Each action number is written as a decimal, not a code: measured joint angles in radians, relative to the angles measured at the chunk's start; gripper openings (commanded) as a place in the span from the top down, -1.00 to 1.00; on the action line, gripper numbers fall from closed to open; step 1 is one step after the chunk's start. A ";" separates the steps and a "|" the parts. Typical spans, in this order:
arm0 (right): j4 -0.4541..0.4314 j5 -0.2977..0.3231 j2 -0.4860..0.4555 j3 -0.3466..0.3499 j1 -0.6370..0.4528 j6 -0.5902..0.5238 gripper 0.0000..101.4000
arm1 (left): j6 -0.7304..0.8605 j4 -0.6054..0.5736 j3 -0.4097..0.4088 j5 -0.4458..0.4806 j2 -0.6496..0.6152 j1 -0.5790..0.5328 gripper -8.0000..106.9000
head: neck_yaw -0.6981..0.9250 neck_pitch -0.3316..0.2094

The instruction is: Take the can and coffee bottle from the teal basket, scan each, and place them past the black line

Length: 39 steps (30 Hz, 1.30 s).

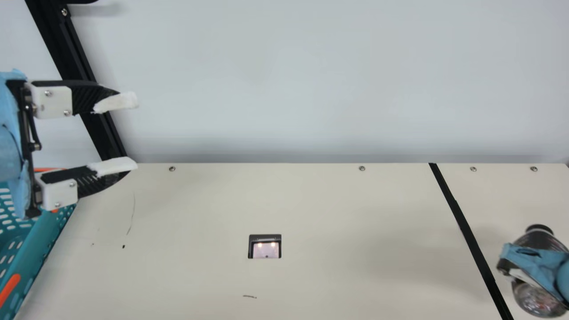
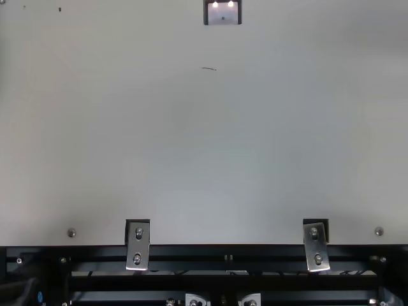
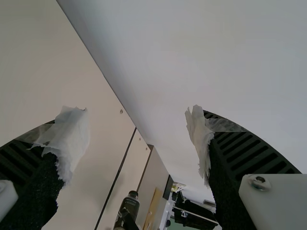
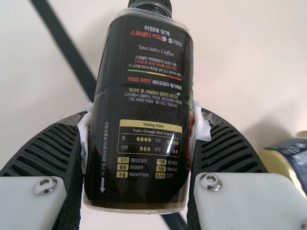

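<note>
**Coffee bottle [image 1: 535,300] held past the black line [image 1: 466,231]**

Inspection covers both grippers and the goods. In the main view, the right gripper [image 1: 533,262] is at 4 o'clock, its two fingers clamped on the coffee bottle, one against each side. The bottle's cap is on and its dark printed label faces the right wrist camera. Whether the base meets the table cannot be determined.

The can [image 4: 293,155], gold-rimmed with a dark side, is partly visible in the right wrist view, near the bottle and apart from it, on the side away from the black line. Whether it stands upright cannot be determined.

The left gripper [image 1: 131,132] is at 9 o'clock in the main view, fingers wide apart with nothing between them, white wrapping on both tips. The teal basket [image 1: 40,240] sits at 8 o'clock; the scanner window [image 1: 265,247], two lights showing, is at 6 o'clock.
</note>
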 measured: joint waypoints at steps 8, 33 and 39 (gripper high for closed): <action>0.036 -0.008 -0.007 0.009 -0.136 -0.091 1.00 | 0.000 0.000 0.000 0.000 0.000 0.000 -0.71 | -0.179 0.000; 0.071 -0.034 0.002 0.026 -0.210 -0.210 1.00 | 0.000 0.000 0.000 0.000 0.000 0.000 -0.71 | -0.614 0.000; 0.070 -0.030 0.032 0.025 -0.210 -0.244 -1.00 | 0.000 0.000 0.000 0.000 0.000 0.000 -0.71 | -0.614 0.000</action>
